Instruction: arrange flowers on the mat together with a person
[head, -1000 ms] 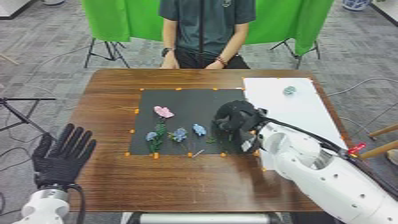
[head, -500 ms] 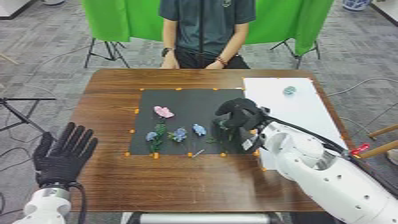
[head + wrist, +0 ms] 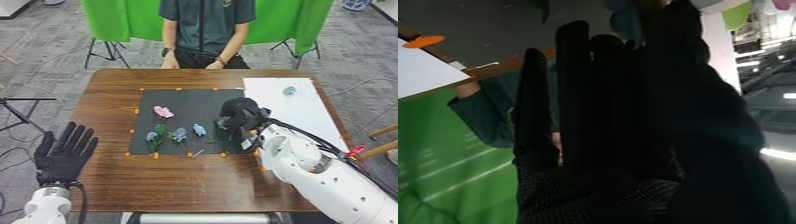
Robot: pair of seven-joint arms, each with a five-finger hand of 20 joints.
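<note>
Black-gloved, the right hand [image 3: 242, 112] has shifted a little toward the far side of the dark mat [image 3: 191, 99] in the head view, and a bluish-green flower head [image 3: 222, 123] now peeps out beside it. That suggests this bloom is being set down or straightened near the mat's right edge; whether the glove pinches it or has let go, I cannot tell. The pink flower [image 3: 163, 111] and three blue flowers [image 3: 179, 134] lie on the mat as they did, so the layout seems undisturbed and well along. One pale flower [image 3: 290, 90] remains on the white sheet [image 3: 277, 112] – probably the next to fetch. The left hand [image 3: 60, 164] waits on the near-left side, fingers spread. Backing away should be gentle – a snagged petal could drag the row askew.
</note>
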